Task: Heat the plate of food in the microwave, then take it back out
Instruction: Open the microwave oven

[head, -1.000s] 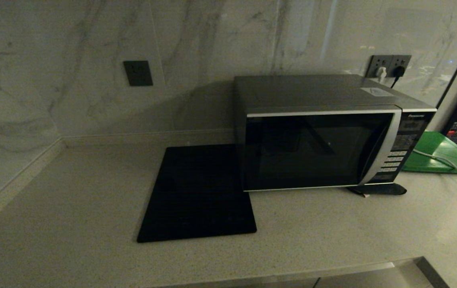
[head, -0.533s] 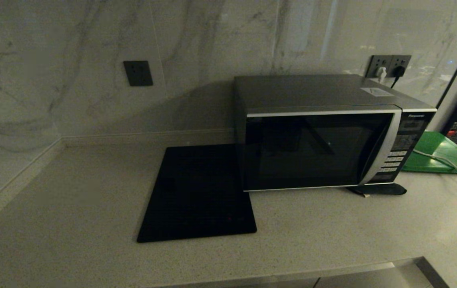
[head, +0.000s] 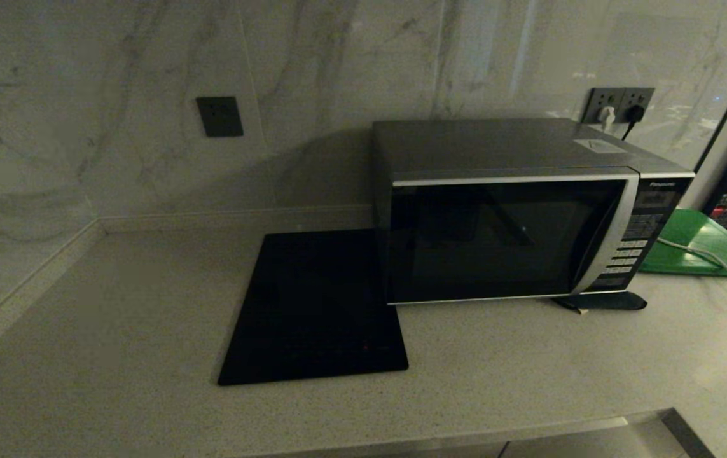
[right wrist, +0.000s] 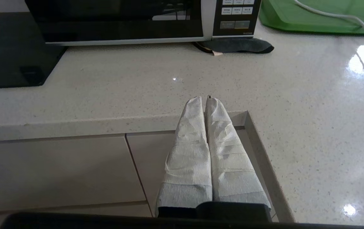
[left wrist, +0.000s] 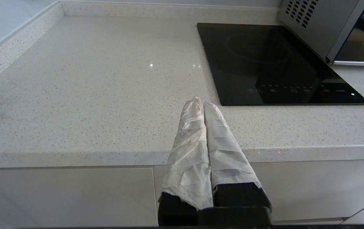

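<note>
The microwave (head: 516, 216) stands at the back right of the counter with its dark glass door closed; part of it also shows as the microwave (left wrist: 331, 28) and the microwave (right wrist: 137, 19) in the wrist views. The plate of food is out of view. My left gripper (left wrist: 200, 101) hangs low at the counter's front edge, shut and empty, its fingers wrapped in white tape. My right gripper (right wrist: 203, 99) is likewise shut and empty by the counter's front edge, before the microwave. Neither arm shows in the head view.
A flat black glass square (head: 315, 308) lies left of the microwave. A green board (head: 706, 245) with a white cable across it sits to the microwave's right. A dark cloth (head: 602, 300) lies under the microwave's front right corner. Wall sockets (head: 617, 105) are behind.
</note>
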Motion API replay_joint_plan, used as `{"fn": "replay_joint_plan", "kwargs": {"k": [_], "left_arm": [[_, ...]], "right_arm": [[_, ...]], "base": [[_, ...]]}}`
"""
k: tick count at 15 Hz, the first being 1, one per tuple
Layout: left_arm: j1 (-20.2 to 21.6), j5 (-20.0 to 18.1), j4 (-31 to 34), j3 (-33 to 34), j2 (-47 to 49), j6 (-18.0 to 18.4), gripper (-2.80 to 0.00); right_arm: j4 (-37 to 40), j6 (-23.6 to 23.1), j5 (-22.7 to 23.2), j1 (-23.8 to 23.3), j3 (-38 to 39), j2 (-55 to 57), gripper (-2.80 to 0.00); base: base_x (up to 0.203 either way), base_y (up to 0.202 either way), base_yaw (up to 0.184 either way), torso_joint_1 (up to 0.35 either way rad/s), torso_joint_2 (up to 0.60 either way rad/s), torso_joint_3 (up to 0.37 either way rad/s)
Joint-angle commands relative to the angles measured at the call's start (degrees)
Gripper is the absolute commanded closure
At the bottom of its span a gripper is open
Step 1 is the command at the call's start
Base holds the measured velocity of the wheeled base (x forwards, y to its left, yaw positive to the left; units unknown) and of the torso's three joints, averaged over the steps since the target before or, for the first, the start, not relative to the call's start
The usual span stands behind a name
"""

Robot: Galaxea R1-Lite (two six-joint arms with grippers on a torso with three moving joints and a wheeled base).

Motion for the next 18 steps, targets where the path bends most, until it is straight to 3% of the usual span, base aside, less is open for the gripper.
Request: {"fn": "replay_joint_plan", "kwargs": {"k": [1, 18], "left_arm": [[0.01, 0.07, -0.02, 0.0, -0.01, -0.02, 0.0], [0.01, 0.07, -0.02, 0.0, -0.01, -0.02, 0.0]], "right_arm": [[-0.04, 4.53, -0.92, 0.01, 0.14, 0.11, 0.0], [-0.06, 4.73, -1.2, 0.01, 0.14, 0.11, 0.0]], "base": [[0.0, 0.0, 0.0, 0.0, 0.0, 0.0], [0.0, 0.0, 0.0, 0.0, 0.0, 0.0]]}}
